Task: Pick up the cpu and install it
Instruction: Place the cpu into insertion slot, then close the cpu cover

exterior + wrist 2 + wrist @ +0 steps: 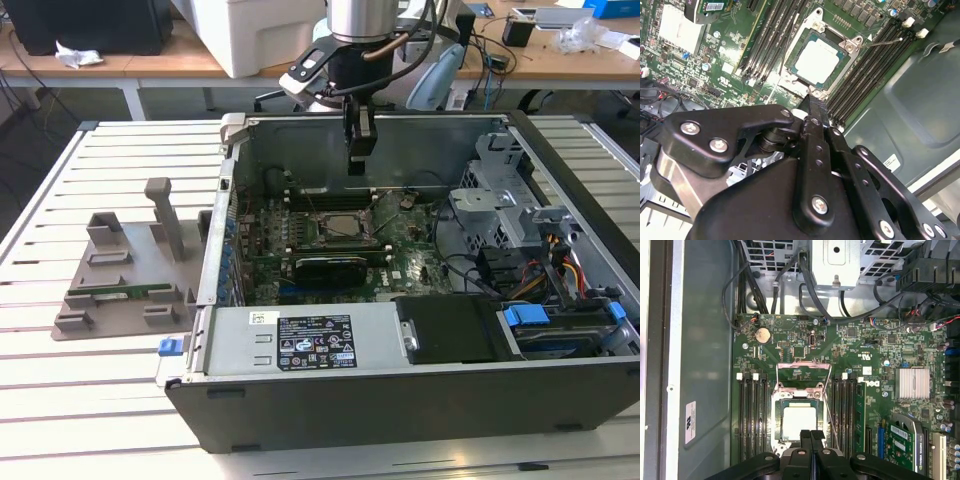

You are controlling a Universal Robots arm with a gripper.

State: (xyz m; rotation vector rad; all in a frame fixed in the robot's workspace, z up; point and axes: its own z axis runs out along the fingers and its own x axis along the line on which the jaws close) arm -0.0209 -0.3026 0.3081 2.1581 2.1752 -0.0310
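soft, even light fills the exterior view. the pale slatted table (100, 400) is bright, close to washed out at the lower left of the frame, and shadows on it are faint. the open computer case (400, 410) holds mild shade inside and its near wall reads dark. in both wrist views the cpu (800, 422) (815, 62) and the heatsink (912, 383) burn near white. the black gripper (812, 97) shows small highlights on its screws.

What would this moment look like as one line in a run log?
gripper: shut, nothing seen in it, above socket | cpu: lying in socket, on motherboard | computer case: open
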